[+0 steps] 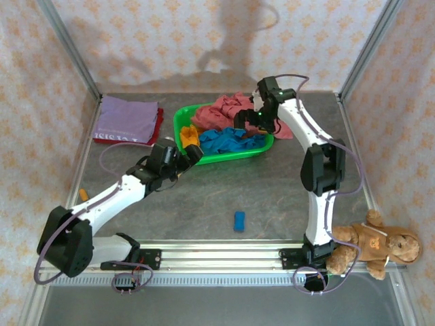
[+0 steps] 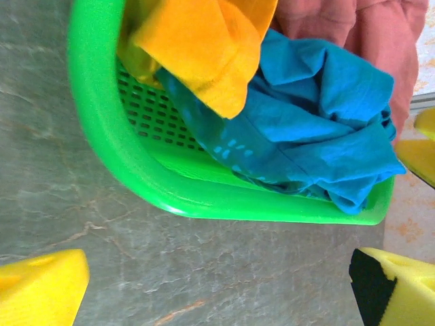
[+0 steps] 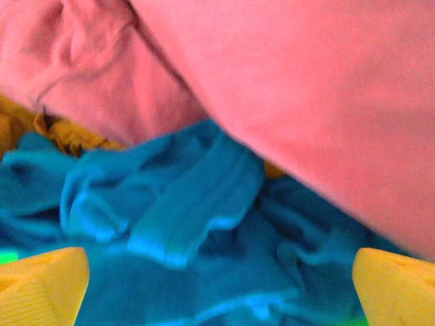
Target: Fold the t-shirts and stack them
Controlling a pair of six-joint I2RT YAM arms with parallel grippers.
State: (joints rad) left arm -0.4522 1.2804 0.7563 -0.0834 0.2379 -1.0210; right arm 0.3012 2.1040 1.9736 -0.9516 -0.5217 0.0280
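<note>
Two wide-open, empty hands: left hand (image 1: pixel 191 155) beside green basket (image 1: pixel 181 117), right hand (image 1: pixel 253 123) over blue t-shirt (image 1: pixel 228 141).

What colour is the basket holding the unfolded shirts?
The basket is bright green; the left wrist view shows it best.

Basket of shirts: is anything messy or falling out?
Yes. The pink shirt spills over the right end of the green basket onto the table; the blue shirt and orange shirt lie crumpled inside, unfolded.

Overhead; wrist close-ups sharing blue shirt (image 2: pixel 319 122)
</note>
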